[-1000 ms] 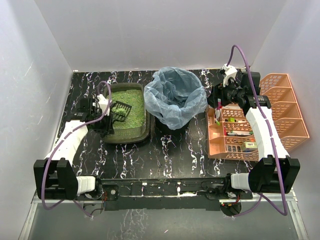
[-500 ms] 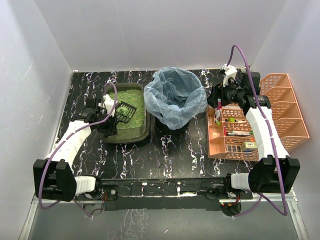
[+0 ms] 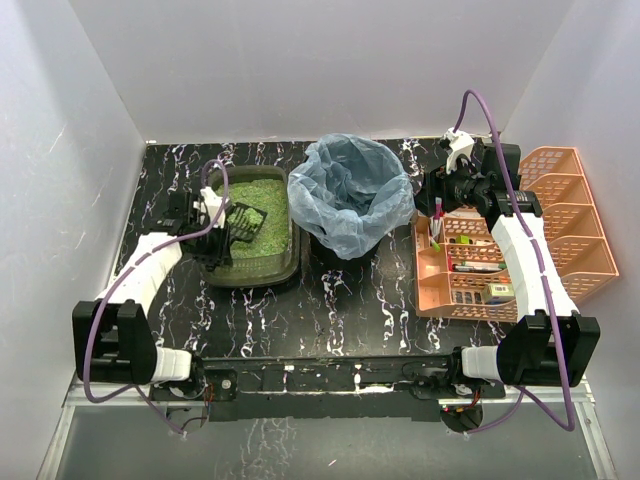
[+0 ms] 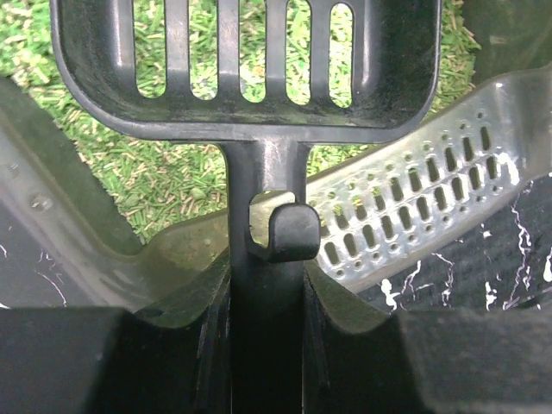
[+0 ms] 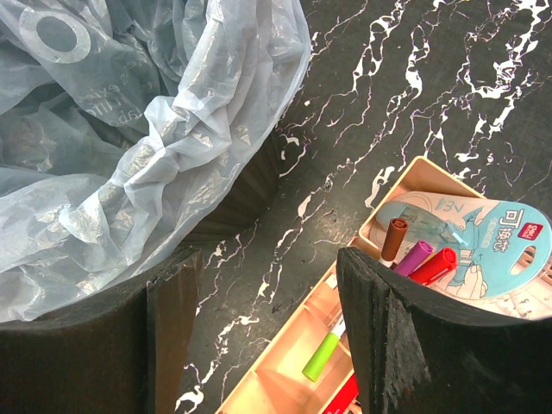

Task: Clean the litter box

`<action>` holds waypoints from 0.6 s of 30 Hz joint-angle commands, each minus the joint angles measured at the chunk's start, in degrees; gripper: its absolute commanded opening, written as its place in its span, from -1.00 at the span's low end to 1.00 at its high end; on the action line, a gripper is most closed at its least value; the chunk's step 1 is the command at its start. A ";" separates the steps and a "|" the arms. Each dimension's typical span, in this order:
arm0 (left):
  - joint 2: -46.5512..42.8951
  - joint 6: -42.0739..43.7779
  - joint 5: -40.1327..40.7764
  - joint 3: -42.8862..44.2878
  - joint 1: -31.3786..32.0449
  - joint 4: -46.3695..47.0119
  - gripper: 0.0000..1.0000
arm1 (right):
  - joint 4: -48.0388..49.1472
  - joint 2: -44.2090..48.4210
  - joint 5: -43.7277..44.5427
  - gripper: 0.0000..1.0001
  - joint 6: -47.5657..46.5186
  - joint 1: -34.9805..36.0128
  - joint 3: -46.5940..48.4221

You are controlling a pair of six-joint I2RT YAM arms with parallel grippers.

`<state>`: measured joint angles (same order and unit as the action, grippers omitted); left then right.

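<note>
The litter box (image 3: 255,283) sits at the back left of the tabletop (image 3: 350,300), just beside the bin (image 3: 330,228) that stands at the middle of the back edge. It holds a bed of green litter (image 3: 262,198).

The left hand (image 3: 212,222) is closed tight on the handle of a dark slotted scoop (image 3: 243,222). The scoop's head reaches out over the litter on the left side of the box. In the left wrist view the green grains show through the slots and nothing lies in the scoop. Whether its front edge touches the litter I cannot tell.

The right hand (image 3: 450,190) hangs near the back right, between the bin and the orange organiser (image 3: 560,165). Its fingers stand well apart and hold nothing.

The step in hand looks like the scooping itself, with the sifting barely begun. The next move probably calls for tipping the scoop's front edge down into the litter and pushing it through in a shallow pass. After lifting level so that loose grains fall back through the slots, it would carry across to the bin on the right. The box's far rim and the bag's loose edge look like the places where the scoop could catch.
</note>
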<state>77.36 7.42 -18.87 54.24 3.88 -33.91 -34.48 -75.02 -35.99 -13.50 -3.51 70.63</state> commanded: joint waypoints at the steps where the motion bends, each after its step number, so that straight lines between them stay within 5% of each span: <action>1: -5.48 -0.97 -3.04 -3.16 -2.05 2.61 -1.00 | 3.94 1.20 -1.02 0.37 -0.85 -0.26 0.98; 18: -9.86 1.63 -4.18 0.95 -3.67 -3.87 -1.00 | 2.79 1.72 -1.53 0.37 -0.83 -0.22 1.70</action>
<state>71.26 7.44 -22.06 52.66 0.49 -35.24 -34.46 -75.02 -35.99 -13.50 -3.51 70.63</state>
